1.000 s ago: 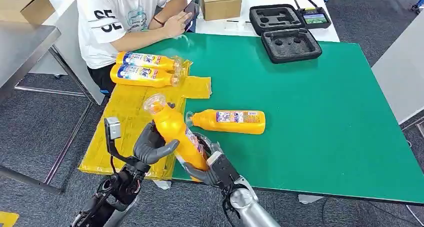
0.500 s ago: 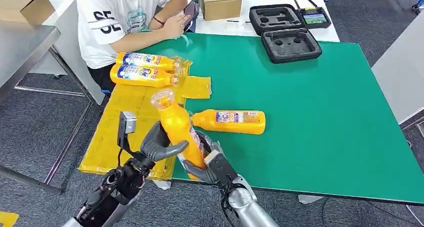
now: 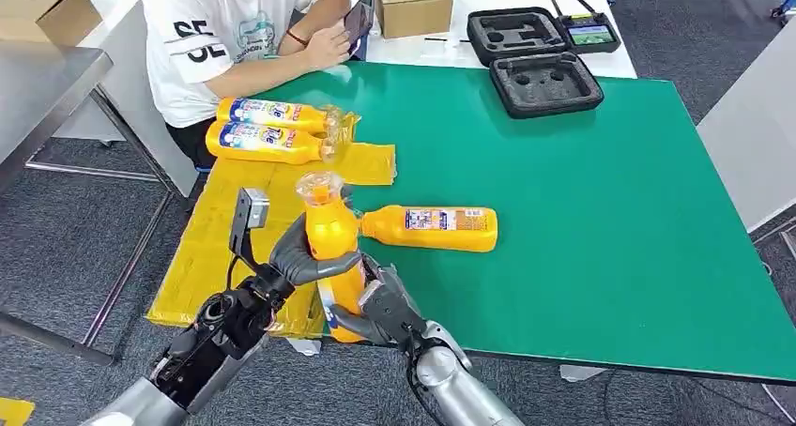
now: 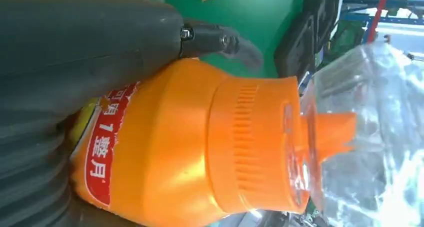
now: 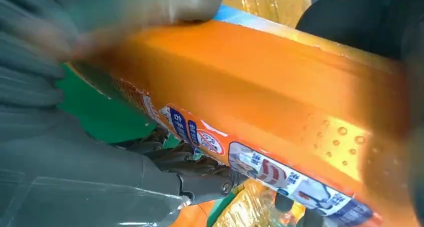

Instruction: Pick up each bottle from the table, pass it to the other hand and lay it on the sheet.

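Note:
An orange bottle (image 3: 330, 248) with a clear cap cover stands nearly upright over the near left corner of the green table (image 3: 582, 220). My left hand (image 3: 302, 254) wraps its upper body just under the neck, and my right hand (image 3: 373, 304) grips its lower end. The left wrist view has the bottle (image 4: 190, 147) close up beneath the left hand (image 4: 75, 47). In the right wrist view the right hand (image 5: 45, 87) clasps the labelled body of the bottle (image 5: 260, 107). A second bottle (image 3: 432, 227) lies on the table. Two more bottles (image 3: 267, 126) lie on the yellow sheet (image 3: 216, 229).
A person in a white shirt (image 3: 235, 32) sits at the far left corner beside the sheet. A black foam case (image 3: 544, 74) and a cardboard box (image 3: 413, 4) are at the back. A grey table (image 3: 38, 79) stands to the left.
My left hand has moved right and closed around the bottle's upper part. The bottle has swung from leaning left to nearly upright, and my right hand keeps its hold on it.

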Controlling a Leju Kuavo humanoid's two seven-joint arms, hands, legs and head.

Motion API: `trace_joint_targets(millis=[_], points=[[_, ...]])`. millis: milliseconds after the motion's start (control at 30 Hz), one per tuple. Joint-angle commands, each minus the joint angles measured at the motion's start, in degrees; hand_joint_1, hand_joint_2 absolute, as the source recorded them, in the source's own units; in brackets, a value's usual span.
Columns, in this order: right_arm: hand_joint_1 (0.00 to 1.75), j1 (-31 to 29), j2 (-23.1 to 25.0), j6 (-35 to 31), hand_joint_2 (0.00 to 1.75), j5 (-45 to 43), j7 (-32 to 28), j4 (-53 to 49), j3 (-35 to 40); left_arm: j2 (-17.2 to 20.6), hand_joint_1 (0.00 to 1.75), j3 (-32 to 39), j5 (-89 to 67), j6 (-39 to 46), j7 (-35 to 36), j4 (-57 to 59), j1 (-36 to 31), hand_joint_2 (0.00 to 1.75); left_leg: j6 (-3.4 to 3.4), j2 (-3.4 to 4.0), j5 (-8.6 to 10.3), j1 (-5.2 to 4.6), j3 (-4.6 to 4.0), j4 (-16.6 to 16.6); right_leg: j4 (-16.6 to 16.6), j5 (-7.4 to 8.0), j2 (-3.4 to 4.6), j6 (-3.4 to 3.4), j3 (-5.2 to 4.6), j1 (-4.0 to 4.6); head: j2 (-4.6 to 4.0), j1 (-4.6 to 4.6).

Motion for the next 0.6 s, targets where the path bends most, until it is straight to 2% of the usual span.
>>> trace_joint_targets(millis=[33,133,400,600], points=[[1.75,-1.54,0.06,0.60,1.75,2.72,1.95,7.16,5.02,-1.96,1.75,-0.11,2.11,0.31,-1.19,2.18,-4.41,1.75,0.06,-0.21,-0.14,0.06,0.27,0.05,-0.01,-0.20,-0.27,-0.10,0.38,0.09,0.00,0.00],[1.75,-1.54,0.06,0.60,1.75,2.72,1.95,7.16,5.02,-1.96,1.75,-0.11,2.11,0.31,-1.19,2.18,-4.41,1.75,0.02,-0.13,-0.03,0.05,0.07,0.00,-0.03,-0.06,-0.17,-0.05,0.14,0.07,0.00,0.00],[1.75,-1.74,-0.11,0.19,1.75,2.53,1.82,7.47,4.40,-1.21,1.75,-0.41,2.73,0.05,-1.28,3.00,-4.92,1.75,0.07,-0.24,-0.13,0.06,0.24,0.04,-0.02,-0.18,-0.30,-0.10,0.37,0.10,0.00,0.00],[1.75,-0.84,-0.89,-1.74,1.75,0.83,0.85,4.02,1.60,0.00,1.75,-1.74,-1.65,1.21,-1.39,2.82,-4.17,1.75,0.04,-0.21,-0.07,0.04,0.18,-0.01,-0.04,-0.13,-0.25,-0.08,0.27,0.06,0.00,0.00]])
